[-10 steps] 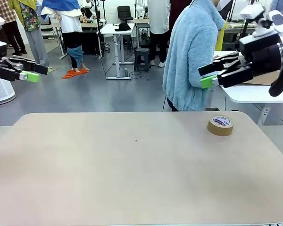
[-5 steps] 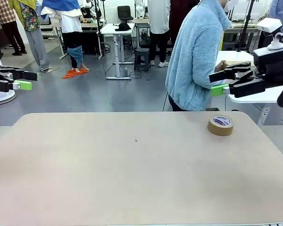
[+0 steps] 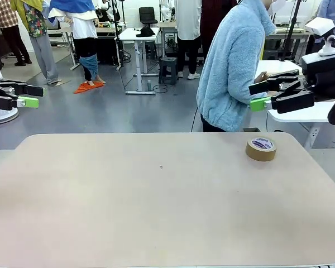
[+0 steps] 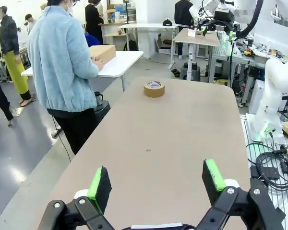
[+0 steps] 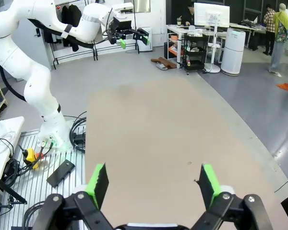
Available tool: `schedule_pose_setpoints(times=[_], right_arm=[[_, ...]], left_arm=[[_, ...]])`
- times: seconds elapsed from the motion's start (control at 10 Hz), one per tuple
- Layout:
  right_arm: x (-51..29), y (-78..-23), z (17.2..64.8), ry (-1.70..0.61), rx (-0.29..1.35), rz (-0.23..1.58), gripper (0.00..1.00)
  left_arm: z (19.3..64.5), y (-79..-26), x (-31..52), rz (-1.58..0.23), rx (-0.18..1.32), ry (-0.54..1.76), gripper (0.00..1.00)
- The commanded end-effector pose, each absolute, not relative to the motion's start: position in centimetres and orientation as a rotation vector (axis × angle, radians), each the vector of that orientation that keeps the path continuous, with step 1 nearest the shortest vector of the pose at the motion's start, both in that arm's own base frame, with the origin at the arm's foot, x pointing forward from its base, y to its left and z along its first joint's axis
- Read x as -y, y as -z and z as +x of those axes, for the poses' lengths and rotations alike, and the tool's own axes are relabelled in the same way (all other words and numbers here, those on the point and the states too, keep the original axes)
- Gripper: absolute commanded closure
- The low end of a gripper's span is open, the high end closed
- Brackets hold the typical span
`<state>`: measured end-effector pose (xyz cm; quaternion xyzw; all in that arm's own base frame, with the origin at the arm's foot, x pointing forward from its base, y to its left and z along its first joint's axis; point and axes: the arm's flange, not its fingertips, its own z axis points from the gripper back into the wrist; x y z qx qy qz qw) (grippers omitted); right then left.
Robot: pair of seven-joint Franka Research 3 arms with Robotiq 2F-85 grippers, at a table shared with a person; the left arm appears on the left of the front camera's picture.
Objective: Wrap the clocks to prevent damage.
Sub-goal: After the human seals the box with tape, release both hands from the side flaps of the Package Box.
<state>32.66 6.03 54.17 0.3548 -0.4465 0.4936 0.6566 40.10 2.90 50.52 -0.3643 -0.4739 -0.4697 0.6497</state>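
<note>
- The table (image 3: 156, 206) lies bare across its near and middle stretch, apart from one small dark speck that cannot be made out.
- A roll of brown tape (image 3: 261, 148) lies flat near the far right corner; its label print is too small to read.
- The left gripper (image 3: 29, 96) hangs off the table's left edge, jaws apart, holding nothing; its arm is cut off by the frame.
- The right gripper (image 3: 262, 96) hovers above the far right corner, jaws spread and empty.
- Behind it, a person in a light blue fleece (image 3: 229, 67) stands at a side table with hands on a cardboard box (image 4: 102, 52); the right gripper hides most of the box in the front view.
</note>
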Motion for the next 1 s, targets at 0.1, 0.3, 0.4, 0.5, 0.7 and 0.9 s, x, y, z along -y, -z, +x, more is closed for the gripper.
schedule_pose_setpoints(times=[0.1, 0.3, 0.4, 0.5, 0.7, 0.9], right_arm=[[-5.95, -53.98, 32.85, -1.119, 1.013, 0.820, 0.00], [-5.95, -53.98, 32.85, -1.119, 1.013, 0.820, 0.00], [-5.95, -53.98, 32.85, -1.119, 1.013, 0.820, 0.00], [-5.95, -53.98, 32.85, -1.119, 1.013, 0.820, 0.00], [-5.95, -53.98, 32.85, -1.119, 1.013, 0.820, 0.00], [-5.95, -53.98, 32.85, -1.119, 1.013, 0.820, 0.00]], left_arm=[[40.02, -50.53, -3.13, -0.842, 1.081, 1.066, 0.00], [40.02, -50.53, -3.13, -0.842, 1.081, 1.066, 0.00], [40.02, -50.53, -3.13, -0.842, 1.081, 1.066, 0.00], [40.02, -50.53, -3.13, -0.842, 1.081, 1.066, 0.00], [40.02, -50.53, -3.13, -0.842, 1.081, 1.066, 0.00], [40.02, -50.53, -3.13, -0.842, 1.081, 1.066, 0.00]])
